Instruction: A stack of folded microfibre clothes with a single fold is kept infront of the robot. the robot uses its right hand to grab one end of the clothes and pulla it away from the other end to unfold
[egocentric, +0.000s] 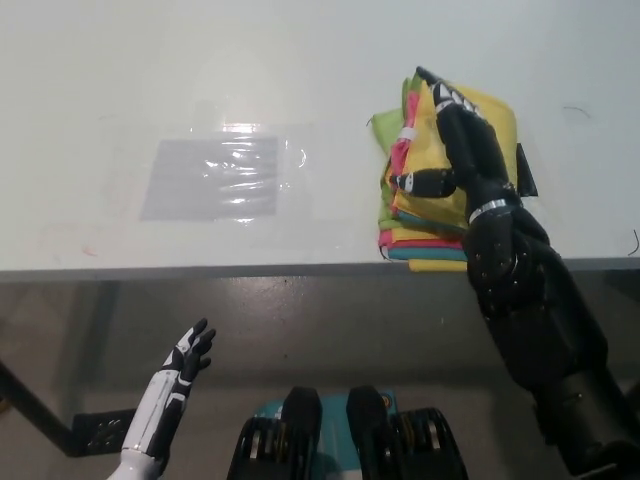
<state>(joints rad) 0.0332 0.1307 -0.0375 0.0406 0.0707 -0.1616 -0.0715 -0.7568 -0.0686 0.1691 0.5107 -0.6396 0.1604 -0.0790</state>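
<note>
Pale table (150, 90), clear plastic sheet (215, 178) left of cloth stack (432, 215).

From my seat, the right hand (455, 140) covers the middle of the stack of cloths (440, 170), so I can't see the top yellow cloth beneath it or whether its fingers (440, 95) pinch any edge. A small dark thing (523, 170) past the stack is half hidden by the cloths; I can't name it. The lower cloths show only as thin coloured edges. My left hand (185, 355) sits low, its forearm cut off at the bottom edge. The surface (200, 80) runs out of frame on three sides.
</note>
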